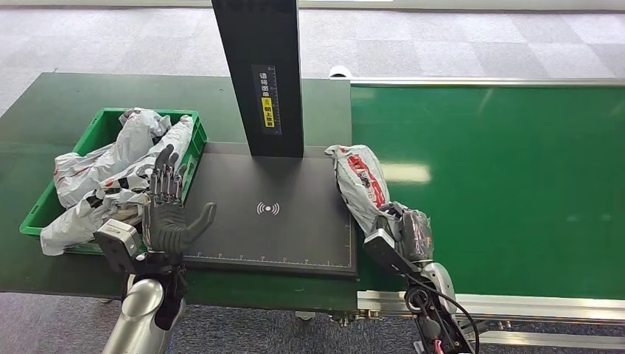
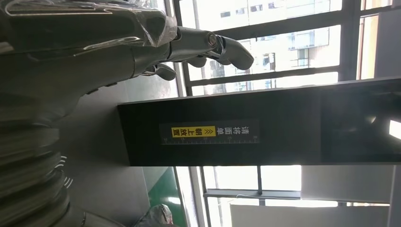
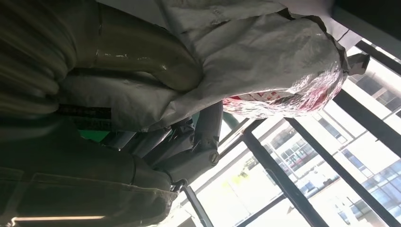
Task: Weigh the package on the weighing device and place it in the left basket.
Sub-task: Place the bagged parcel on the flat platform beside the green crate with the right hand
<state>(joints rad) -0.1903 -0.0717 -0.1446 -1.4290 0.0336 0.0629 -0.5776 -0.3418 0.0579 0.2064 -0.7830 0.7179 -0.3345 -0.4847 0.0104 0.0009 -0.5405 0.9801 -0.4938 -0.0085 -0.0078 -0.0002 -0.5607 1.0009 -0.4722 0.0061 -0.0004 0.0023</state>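
Note:
A grey plastic package with red print (image 1: 360,182) lies at the right edge of the black weighing plate (image 1: 273,221), partly over the green belt. My right hand (image 1: 407,230) grips its near end; in the right wrist view the thumb (image 3: 156,59) and fingers (image 3: 198,142) close around the package (image 3: 265,61). My left hand (image 1: 168,210) stands upright and open at the plate's left edge, beside the green basket (image 1: 193,151), and holds nothing. The left wrist view has its spread fingers (image 2: 203,45) beside the scale's black column (image 2: 265,123).
The green basket at the left holds several grey packages (image 1: 110,173). The scale's black column (image 1: 259,74) rises from the back of the plate. A green conveyor belt (image 1: 501,184) runs to the right, with a metal rail (image 1: 516,304) along its near edge.

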